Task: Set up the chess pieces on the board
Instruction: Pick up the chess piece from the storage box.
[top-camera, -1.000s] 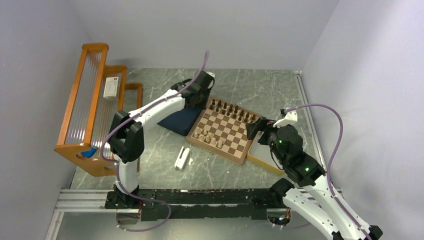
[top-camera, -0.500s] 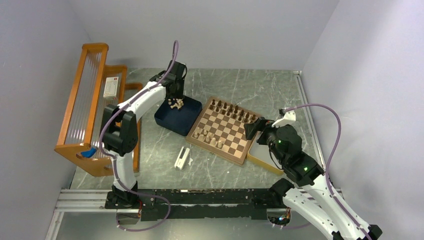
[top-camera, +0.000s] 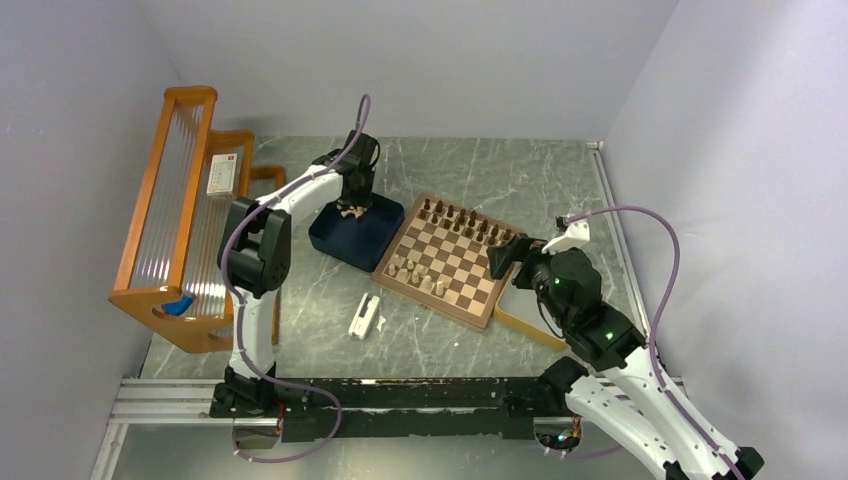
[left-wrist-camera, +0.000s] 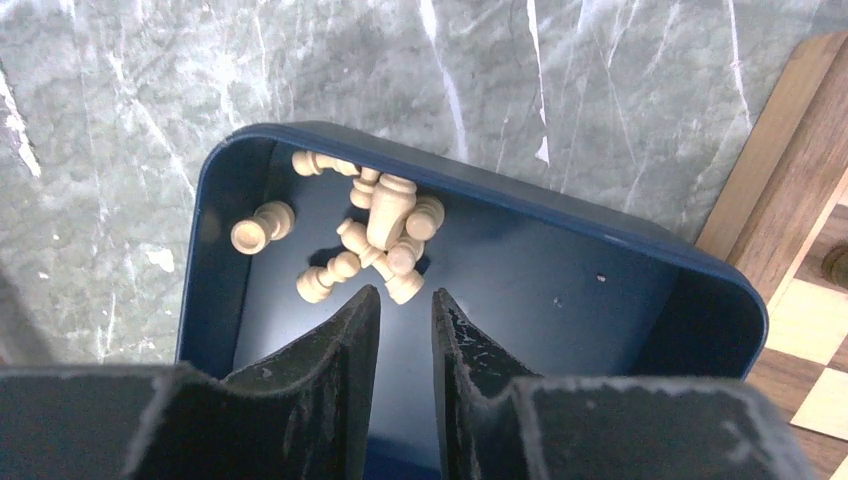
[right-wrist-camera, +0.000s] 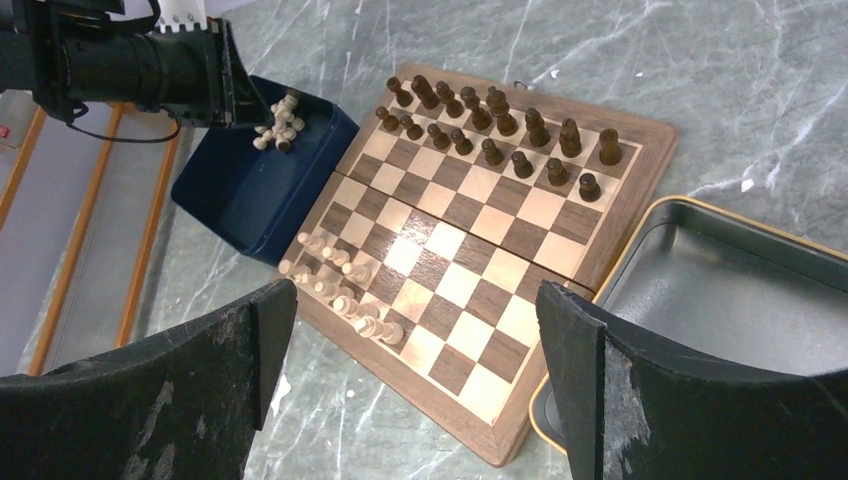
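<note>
- Several pale tan chess pieces (left-wrist-camera: 380, 215) toppled in dark blue tray (left-wrist-camera: 200, 260), long axes all ways.
- Dark brown pieces (right-wrist-camera: 490, 125) upright, two rows along board's (right-wrist-camera: 470, 270) far side.
- Left gripper (left-wrist-camera: 405, 310) slightly parted, empty, over tray; right gripper (right-wrist-camera: 415, 290) spread wide.

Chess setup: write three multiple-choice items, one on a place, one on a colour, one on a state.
1. Where do the loose pale pieces lie?
A. in the dark blue tray
B. in a cloth bag
C. in a glass bowl

2. What colour are the pieces standing along the far edge of the board?
A. pale tan
B. dark brown
C. red

3. How is the right pincer?
A. shut on a pawn
B. shut on nothing
C. open and empty

Key: 1 A, they lie tumbled in the tray's corner; 2 B, two dark rows stand there; 3 C, its fingers stand wide apart with nothing between.
</note>
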